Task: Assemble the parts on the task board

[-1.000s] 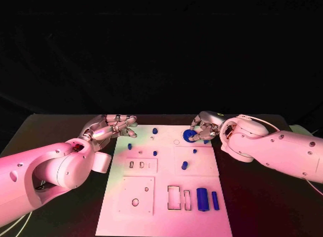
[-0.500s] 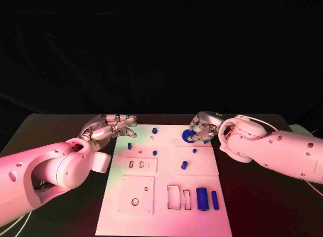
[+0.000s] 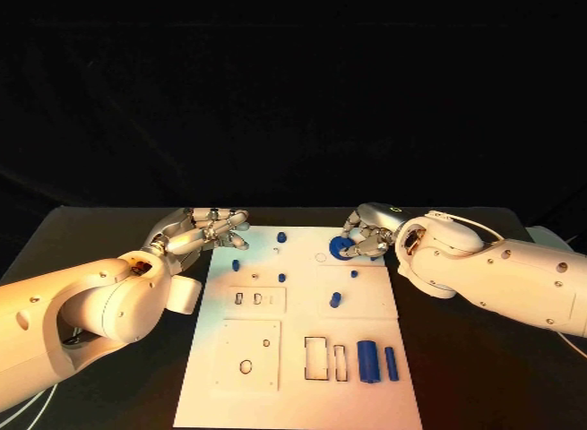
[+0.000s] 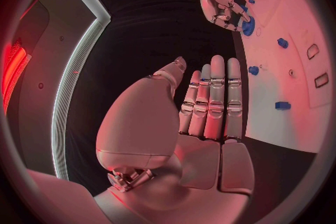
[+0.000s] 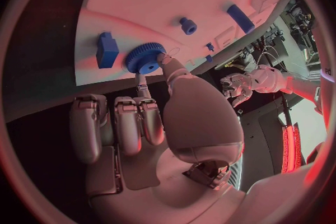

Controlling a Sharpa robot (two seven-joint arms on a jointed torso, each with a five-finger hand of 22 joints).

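Likely light, stiff and hard, the blue gear (image 5: 145, 58) is best taken by its toothed rim. The right robot hand (image 3: 366, 240) pinches it there between thumb and fingertip, at the far right corner of the task board (image 3: 293, 376); the left robot hand (image 4: 203, 106) hovers flat, fingers straight, holding nothing.

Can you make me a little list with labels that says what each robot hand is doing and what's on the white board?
left robot hand: holds nothing, fingers out straight, beside the board's far left corner
right robot hand: pinches the blue gear
gear: at the board's far right end
board: white plate in the middle of the table
other parts: small blue pegs on the far half, two blue cylinders lying near the front right
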